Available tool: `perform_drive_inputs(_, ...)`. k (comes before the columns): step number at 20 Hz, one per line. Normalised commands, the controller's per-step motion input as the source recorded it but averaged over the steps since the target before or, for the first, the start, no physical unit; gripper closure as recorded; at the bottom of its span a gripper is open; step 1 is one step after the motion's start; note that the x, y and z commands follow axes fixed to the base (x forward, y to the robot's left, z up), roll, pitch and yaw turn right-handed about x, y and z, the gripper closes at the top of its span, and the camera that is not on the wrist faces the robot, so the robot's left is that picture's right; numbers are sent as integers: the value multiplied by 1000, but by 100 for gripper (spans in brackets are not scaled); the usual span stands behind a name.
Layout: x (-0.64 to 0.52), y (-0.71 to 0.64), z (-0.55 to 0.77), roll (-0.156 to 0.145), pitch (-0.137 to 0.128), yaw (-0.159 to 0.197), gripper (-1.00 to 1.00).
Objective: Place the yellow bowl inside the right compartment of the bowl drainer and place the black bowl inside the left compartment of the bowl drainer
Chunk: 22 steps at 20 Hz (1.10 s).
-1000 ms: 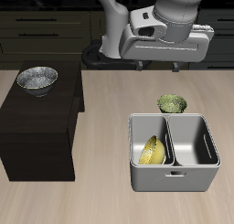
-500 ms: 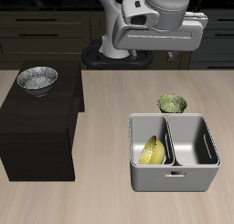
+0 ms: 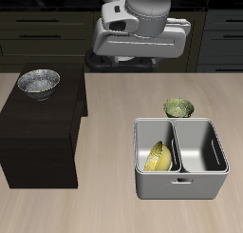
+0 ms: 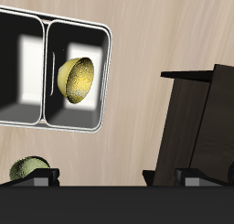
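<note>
Yellow bowl point(image 3: 158, 157) leans in the bowl drainer point(image 3: 180, 185); jaws wide apart, empty.

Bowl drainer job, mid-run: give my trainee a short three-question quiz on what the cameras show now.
1. True or false: the yellow bowl lies tilted inside one well of the bowl drainer.
2. Where is the black bowl? A) in the drainer B) on the dark cabinet C) in the gripper
3. Fill in: the small bowl on the table just behind the drainer is ____ in colour.

Key: 1 true. 2 B. 3 olive-green: the olive-green bowl sits outside the drainer, just behind its back rim.
</note>
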Motion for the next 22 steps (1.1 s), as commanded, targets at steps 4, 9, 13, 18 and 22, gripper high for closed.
perform_drive_inputs(4,-29,-326,-110,21,0,22,-100)
perform_drive_inputs(9,-81,-496,-111,-36,-12,29,-100)
perform_drive_inputs(13,-149,-593,-65,-39,10,-21,-100)
perform_drive_inputs(18,-216,-348,32,-24,-27,-58,-100)
perform_drive_inputs(22,-307,-345,-8,4,-19,-33,-100)
